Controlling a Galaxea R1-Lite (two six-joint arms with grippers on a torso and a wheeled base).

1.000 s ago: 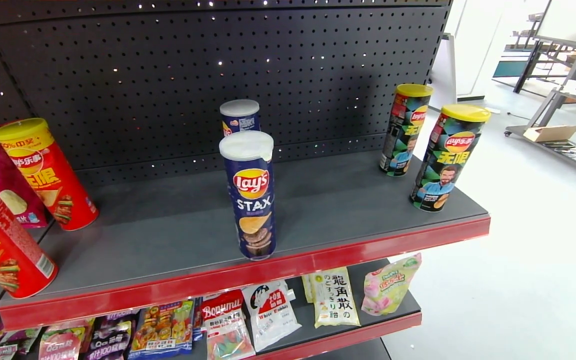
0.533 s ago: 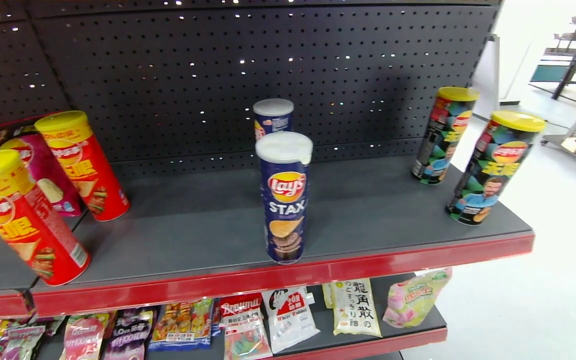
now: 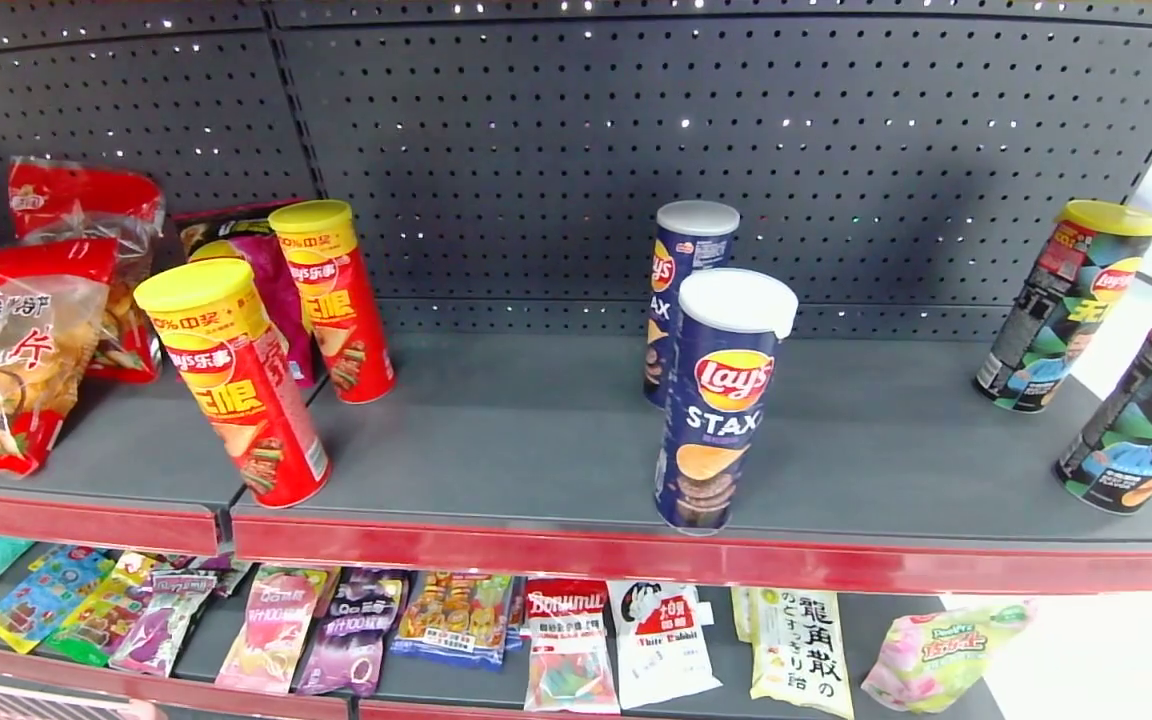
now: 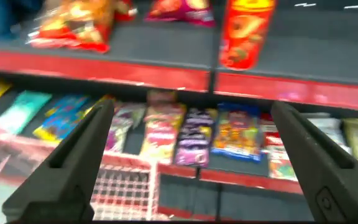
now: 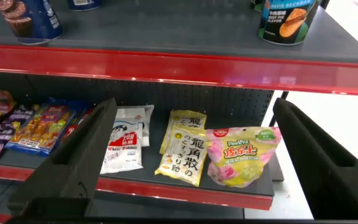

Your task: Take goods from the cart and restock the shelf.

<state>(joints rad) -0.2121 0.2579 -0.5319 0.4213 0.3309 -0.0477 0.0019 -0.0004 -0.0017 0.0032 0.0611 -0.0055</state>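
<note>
Left gripper (image 4: 191,107) has its fingers (image 4: 73,162) spread wide, nothing between them. Beyond it is a shelf (image 4: 104,67) with a red front edge. A red can (image 4: 244,31) stands upright near that edge, with an orange snack bag (image 4: 73,22) off to one side. A row of candy packets (image 4: 191,134) lies on the tier below. The blurry white wire grid (image 4: 126,193) is possibly the cart.
</note>
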